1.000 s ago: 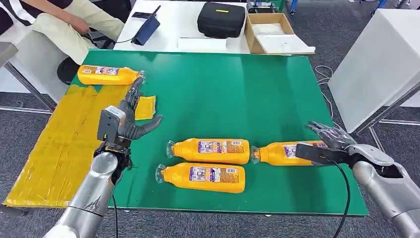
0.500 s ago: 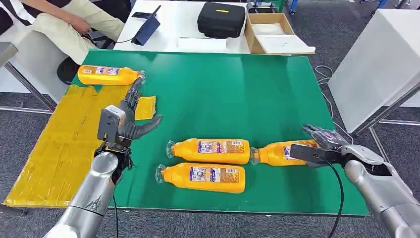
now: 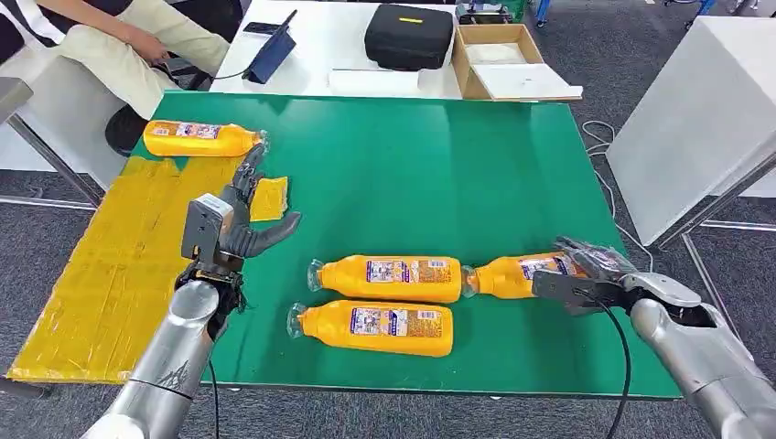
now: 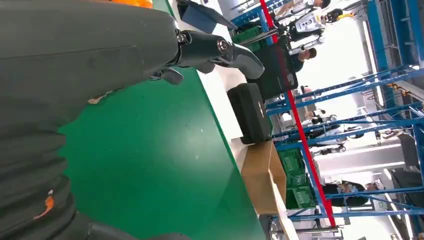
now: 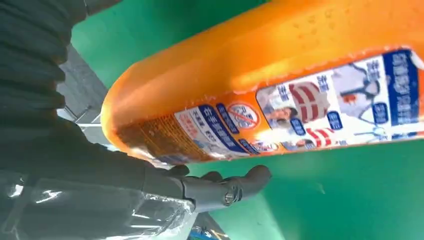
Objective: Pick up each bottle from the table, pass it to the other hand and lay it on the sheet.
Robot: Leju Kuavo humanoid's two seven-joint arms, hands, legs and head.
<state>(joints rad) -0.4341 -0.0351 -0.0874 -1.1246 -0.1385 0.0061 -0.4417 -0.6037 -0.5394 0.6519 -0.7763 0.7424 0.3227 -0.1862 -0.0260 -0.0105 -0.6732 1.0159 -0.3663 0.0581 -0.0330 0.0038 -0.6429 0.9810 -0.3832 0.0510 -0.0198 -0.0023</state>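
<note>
Three orange bottles lie on the green table (image 3: 412,174): two side by side in the middle (image 3: 389,278) (image 3: 375,327) and a third (image 3: 512,274) to their right. My right hand (image 3: 586,274) reaches around the base end of that third bottle (image 5: 280,85), fingers over it. Its thumb (image 5: 225,187) lies on the near side of the bottle with a strip of green between them. Another bottle (image 3: 197,139) rests at the far end of the yellow sheet (image 3: 110,265). Held above the table's left part, my left hand (image 3: 229,224) has its fingers (image 4: 220,50) spread and holds nothing.
A small yellow scrap (image 3: 268,198) lies by the sheet. Behind the green table stands a white table with a black case (image 3: 409,35), a cardboard box (image 3: 499,59) and a blue tablet (image 3: 270,55). A person sits at the back left (image 3: 119,46). Another white table (image 3: 705,110) stands right.
My right hand has come down onto the right bottle's base, and that bottle has shifted slightly left and tilted. The left hand has stayed put.
</note>
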